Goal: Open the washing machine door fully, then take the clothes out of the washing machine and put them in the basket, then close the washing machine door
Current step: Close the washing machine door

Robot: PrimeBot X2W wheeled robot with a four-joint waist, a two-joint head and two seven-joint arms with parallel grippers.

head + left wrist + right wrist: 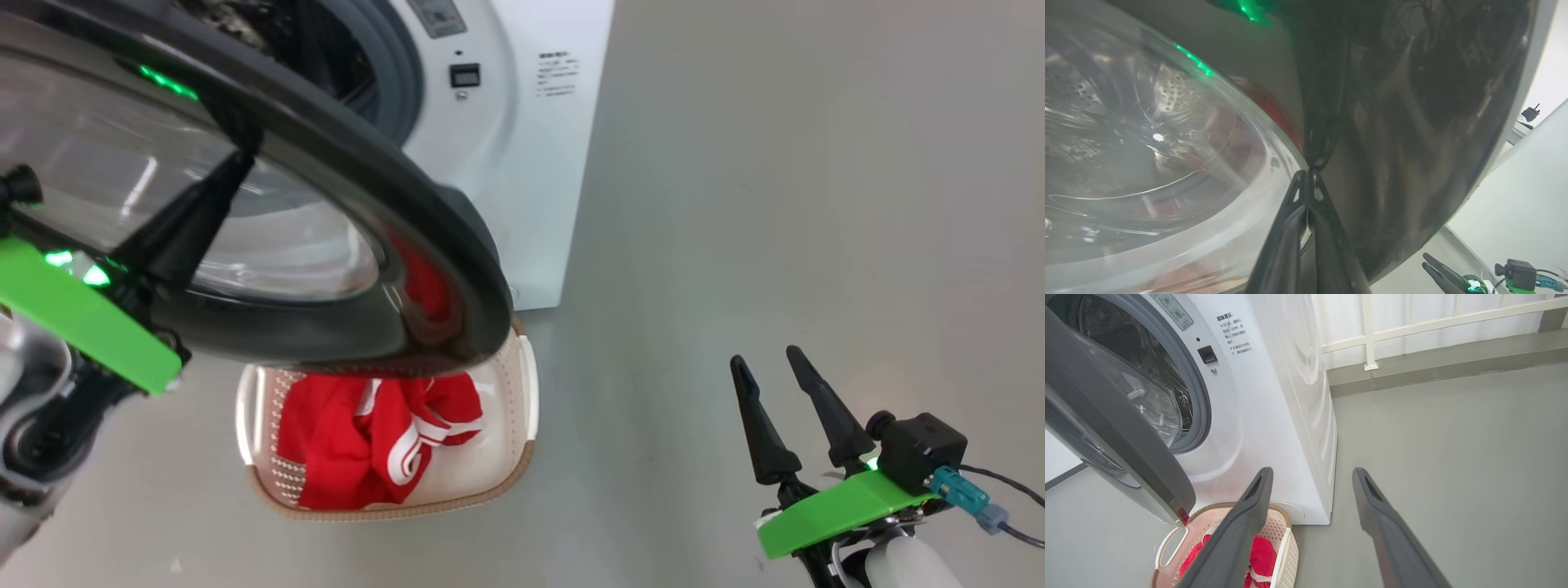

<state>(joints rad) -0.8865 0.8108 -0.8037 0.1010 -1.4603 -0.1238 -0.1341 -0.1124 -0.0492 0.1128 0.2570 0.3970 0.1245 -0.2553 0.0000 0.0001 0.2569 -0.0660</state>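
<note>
Clothes, a bright red fabric garment with white trim stripes (351, 441), lying in small cream perforated plastic basket with brown woven-look rim (527, 384), just in front of big white front-loading washing machine (522, 163). Large round washing machine door with glossy black rim and domed glass (445, 220) half open, hanging over basket. Left gripper (1308, 179) pressed together, tips against door at the glass-rim seam; right gripper (766, 359) spread, empty, well apart. Risks skidding off the slick curve under an off-centre push, leaving door unlatched.
</note>
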